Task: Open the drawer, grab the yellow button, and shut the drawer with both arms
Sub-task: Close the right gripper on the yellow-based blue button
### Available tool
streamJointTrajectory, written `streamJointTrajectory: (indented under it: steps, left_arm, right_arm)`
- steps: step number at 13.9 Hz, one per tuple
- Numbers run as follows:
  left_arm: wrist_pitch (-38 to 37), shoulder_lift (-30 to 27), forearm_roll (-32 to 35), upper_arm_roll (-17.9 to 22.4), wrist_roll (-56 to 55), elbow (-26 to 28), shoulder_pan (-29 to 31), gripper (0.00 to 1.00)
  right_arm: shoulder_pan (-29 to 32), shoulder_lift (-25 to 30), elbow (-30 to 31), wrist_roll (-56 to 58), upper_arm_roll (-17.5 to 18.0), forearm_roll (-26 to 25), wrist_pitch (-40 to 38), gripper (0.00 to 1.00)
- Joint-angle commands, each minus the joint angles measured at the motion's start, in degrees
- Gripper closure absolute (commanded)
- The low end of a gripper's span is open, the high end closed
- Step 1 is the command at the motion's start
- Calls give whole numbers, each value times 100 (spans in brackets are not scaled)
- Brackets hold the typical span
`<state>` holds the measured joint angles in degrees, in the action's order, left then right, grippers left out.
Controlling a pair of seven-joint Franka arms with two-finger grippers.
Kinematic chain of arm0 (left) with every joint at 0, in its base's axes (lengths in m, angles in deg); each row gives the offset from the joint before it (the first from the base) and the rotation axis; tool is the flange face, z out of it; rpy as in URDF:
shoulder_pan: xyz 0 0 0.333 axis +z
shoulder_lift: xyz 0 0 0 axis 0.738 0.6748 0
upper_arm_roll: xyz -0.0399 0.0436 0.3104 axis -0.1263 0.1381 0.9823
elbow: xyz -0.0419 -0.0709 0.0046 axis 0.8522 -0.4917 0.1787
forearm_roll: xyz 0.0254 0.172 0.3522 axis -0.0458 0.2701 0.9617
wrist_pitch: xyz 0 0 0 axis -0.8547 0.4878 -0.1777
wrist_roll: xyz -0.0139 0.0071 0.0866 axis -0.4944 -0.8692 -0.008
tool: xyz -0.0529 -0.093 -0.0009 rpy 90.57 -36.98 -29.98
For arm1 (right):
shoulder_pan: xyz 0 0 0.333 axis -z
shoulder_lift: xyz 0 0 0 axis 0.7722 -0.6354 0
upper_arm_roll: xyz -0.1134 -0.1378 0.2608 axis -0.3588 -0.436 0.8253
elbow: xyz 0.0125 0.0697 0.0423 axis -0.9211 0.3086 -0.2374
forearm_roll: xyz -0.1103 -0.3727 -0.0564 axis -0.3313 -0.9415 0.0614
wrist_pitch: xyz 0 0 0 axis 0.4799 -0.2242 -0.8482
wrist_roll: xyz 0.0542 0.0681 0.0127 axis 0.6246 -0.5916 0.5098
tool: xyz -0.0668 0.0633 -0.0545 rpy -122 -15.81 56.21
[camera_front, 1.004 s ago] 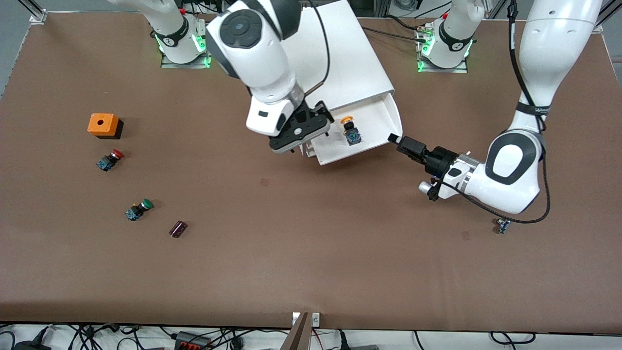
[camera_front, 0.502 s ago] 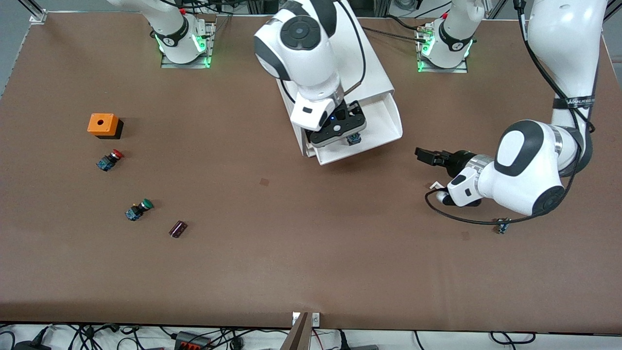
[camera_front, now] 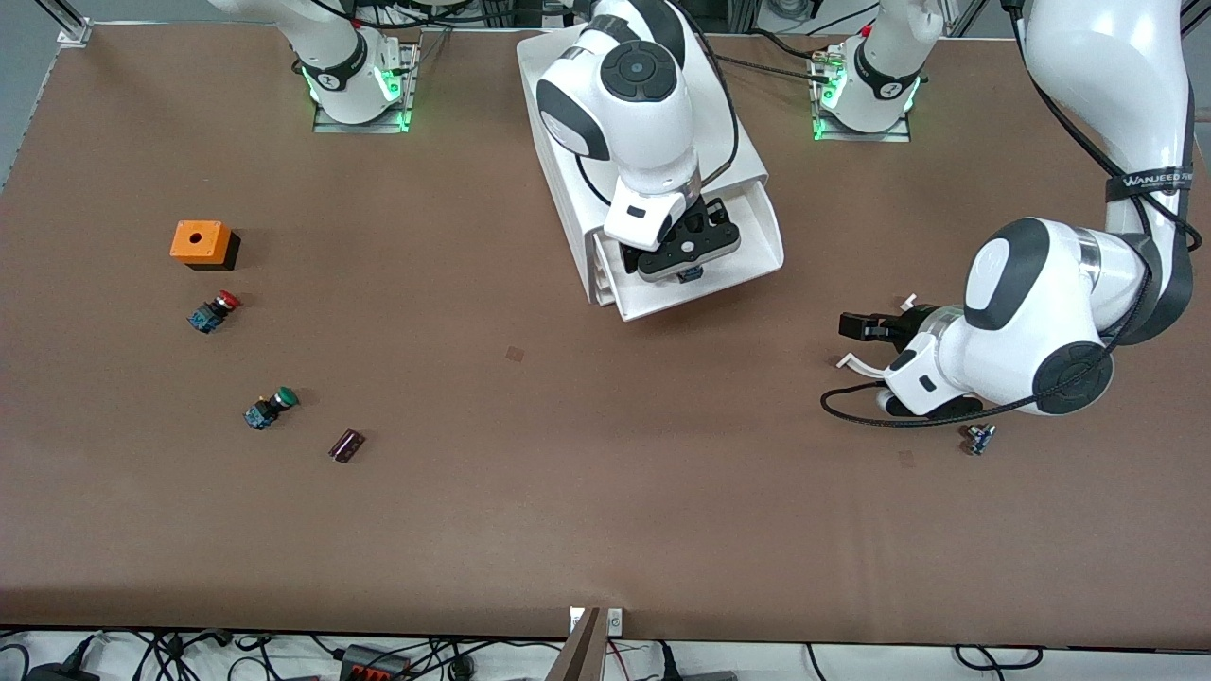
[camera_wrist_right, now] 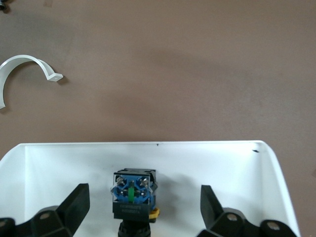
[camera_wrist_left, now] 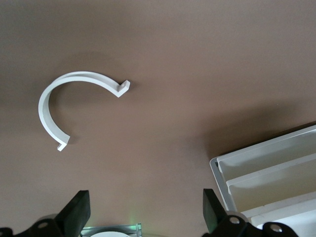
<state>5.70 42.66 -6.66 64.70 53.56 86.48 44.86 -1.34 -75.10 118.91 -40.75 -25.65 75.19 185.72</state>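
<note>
The drawer [camera_front: 705,274] stands pulled out of the white cabinet [camera_front: 568,170] on the bench [camera_front: 605,492]. The button [camera_wrist_right: 133,197] lies inside the drawer, its blue end up and a sliver of yellow cap showing. The right gripper [camera_wrist_right: 143,210] hangs directly over it, fingers spread wide on either side, holding nothing. The left gripper [camera_wrist_left: 143,217] is off toward the left arm's end of the bench, wide and empty, over a curved white clip [camera_wrist_left: 74,103].
</note>
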Motion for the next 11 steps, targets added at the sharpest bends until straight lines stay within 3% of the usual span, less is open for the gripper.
streamJointTrajectory:
  steps: [1,5,11]
  left_arm:
    - [22,91,173,20,-42,-388,-81,0]
    - [400,188,226,81,-103,-512,-55,0]
    - [418,188,226,81,-209,-485,-64,0]
  right_arm:
    - [-198,-207,-232,-298,-70,-105,-28,8]
    - [-225,-269,-223,-377,-61,-149,-19,19]
    - [-216,-287,-240,-351,-70,-149,-10,83]
